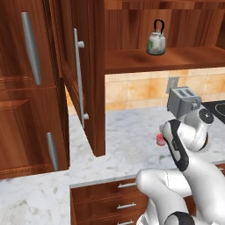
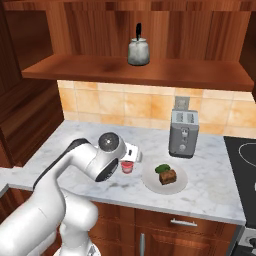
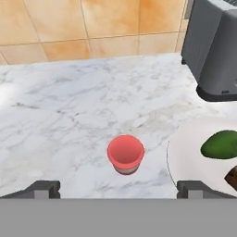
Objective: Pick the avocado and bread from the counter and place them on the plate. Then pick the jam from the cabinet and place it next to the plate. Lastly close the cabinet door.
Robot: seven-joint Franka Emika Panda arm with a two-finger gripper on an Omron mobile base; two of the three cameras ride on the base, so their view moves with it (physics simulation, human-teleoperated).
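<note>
Far left of the kitchen, the cabinet door (image 1: 81, 83) hangs open on its hinges, its silver bar handle facing the room; closing it appears to be the one step not yet done. Beyond it, on the cabinet (image 1: 176, 57) shelf, stands a grey-green kettle (image 1: 156, 42), untouched and no part of the job. Below, on the counter (image 2: 65, 145), the jam (image 3: 125, 154) sits upright on bare marble just beside the plate (image 2: 150, 175), close to its rim but apart from it, which is where the task wants it. Directly over the pot hangs the gripper (image 3: 118, 187), its fingers spread wide on either side and touching nothing, so the pot stands on its own and looks released. Next to the right, the plate carries the avocado (image 3: 221, 144) and the bread (image 2: 168, 176), side by side at its middle. Behind the plate stands a toaster (image 2: 183, 133), against the tiled wall.
</note>
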